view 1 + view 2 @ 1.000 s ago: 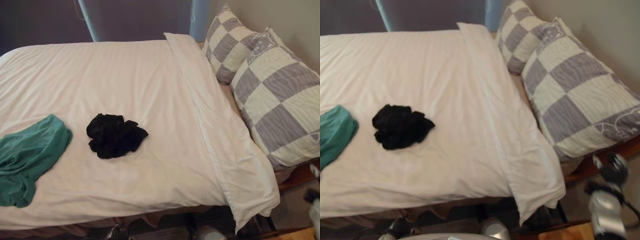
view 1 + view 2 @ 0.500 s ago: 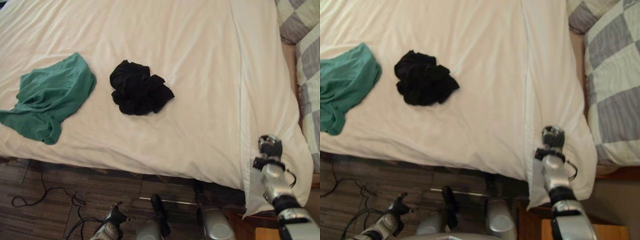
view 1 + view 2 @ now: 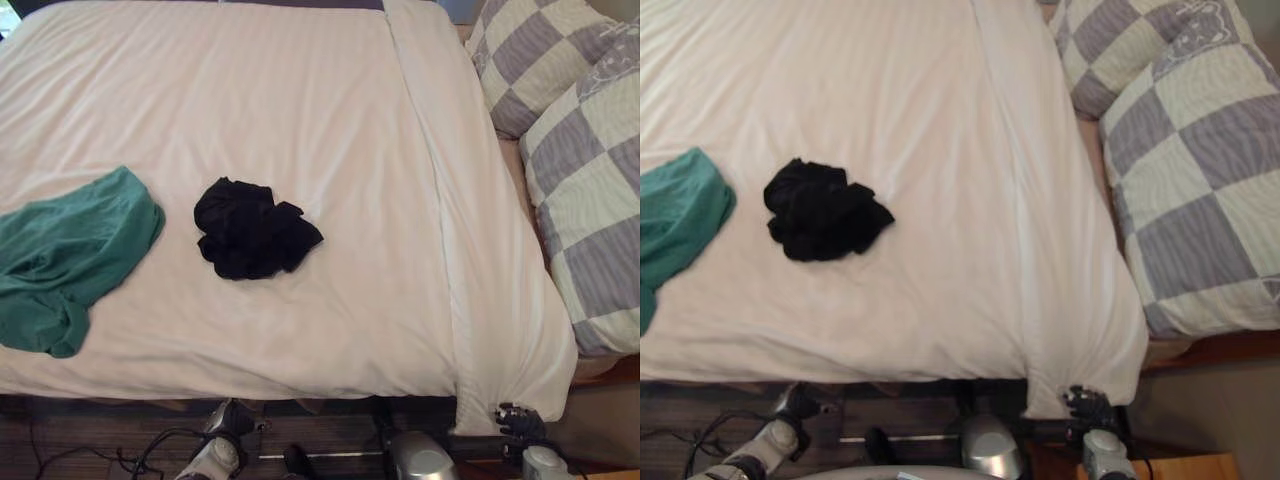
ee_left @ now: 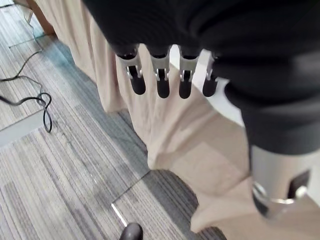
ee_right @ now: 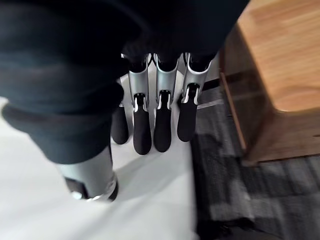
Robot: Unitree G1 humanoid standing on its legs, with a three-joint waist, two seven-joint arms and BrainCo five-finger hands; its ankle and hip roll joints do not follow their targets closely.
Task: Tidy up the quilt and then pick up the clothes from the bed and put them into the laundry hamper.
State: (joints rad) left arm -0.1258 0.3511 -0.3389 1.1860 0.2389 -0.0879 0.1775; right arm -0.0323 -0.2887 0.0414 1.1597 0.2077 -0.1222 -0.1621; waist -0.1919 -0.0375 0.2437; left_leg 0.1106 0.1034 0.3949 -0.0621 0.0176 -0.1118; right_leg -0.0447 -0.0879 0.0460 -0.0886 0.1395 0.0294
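Left eye view is showing black clothes (image 3: 254,228) and a green garment (image 3: 70,258) lying apart on the white quilt (image 3: 320,130); the right hand (image 5: 155,120) and left hand (image 4: 165,75) are hanging with straight fingers, holding nothing.

White quilt (image 3: 300,150) lies flat with broad bare stretches far and right. A black garment (image 3: 252,228) sits centrally, a green garment (image 3: 70,255) at near left. Checked pillows (image 3: 585,190) block the right side.
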